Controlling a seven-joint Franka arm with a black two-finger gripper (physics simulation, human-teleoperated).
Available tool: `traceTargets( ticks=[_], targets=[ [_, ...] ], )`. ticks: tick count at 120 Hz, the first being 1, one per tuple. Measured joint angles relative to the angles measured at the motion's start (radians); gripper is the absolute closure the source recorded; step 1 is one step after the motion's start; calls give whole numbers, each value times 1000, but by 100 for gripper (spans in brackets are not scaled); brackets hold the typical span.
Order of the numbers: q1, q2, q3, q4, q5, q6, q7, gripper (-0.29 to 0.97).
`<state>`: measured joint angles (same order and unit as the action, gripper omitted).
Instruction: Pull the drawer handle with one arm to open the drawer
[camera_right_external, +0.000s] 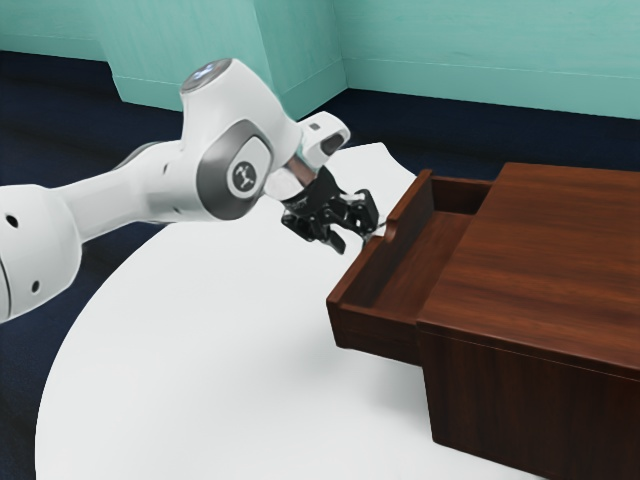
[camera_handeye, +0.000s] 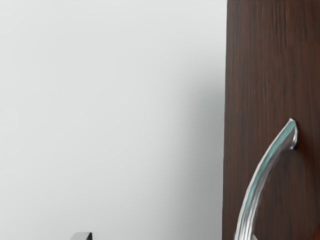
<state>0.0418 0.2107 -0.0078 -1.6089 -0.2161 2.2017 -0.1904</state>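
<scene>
**While my gripper sits by the handle, the drawer stands pulled out**

Because the drawer (camera_right_external: 400, 270) sticks well out of the brown wooden cabinet (camera_right_external: 540, 260), I can look down into it in the exterior view. It comes out toward the exterior view's left. Inside I see its wooden floor and its side walls, all the same dark brown. The back part of the drawer is tucked under the cabinet top, so I cannot tell what lies there.

On the drawer's front is the handle (camera_right_external: 377, 235), a thin silver bar. In the wrist view the handle (camera_handeye: 265, 175) is a curved, shiny bow. One end of it is fixed to the dark wood of the drawer front (camera_handeye: 260, 60).

My gripper (camera_right_external: 356, 224) is black and sits just beside the handle, on the outer side of the drawer front. Its two fingers stand wide apart and hold nothing between them. One grey fingertip (camera_handeye: 82, 236) peeks in at the edge of the wrist view, well apart from the handle. I cannot tell if the other finger touches the handle.

My white arm (camera_right_external: 100, 210) reaches in from the exterior view's left.

The cabinet stands on a round white table (camera_right_external: 200, 380), on the side toward the exterior view's right. Around the table is a dark blue floor (camera_right_external: 60, 100), and behind it are green walls (camera_right_external: 480, 40).
</scene>
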Motion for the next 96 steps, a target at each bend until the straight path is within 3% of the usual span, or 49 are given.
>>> traceTargets(
  ticks=[96],
  targets=[
    [56, -1, -1, 0, -14, -2, 39, 37]
  ],
)
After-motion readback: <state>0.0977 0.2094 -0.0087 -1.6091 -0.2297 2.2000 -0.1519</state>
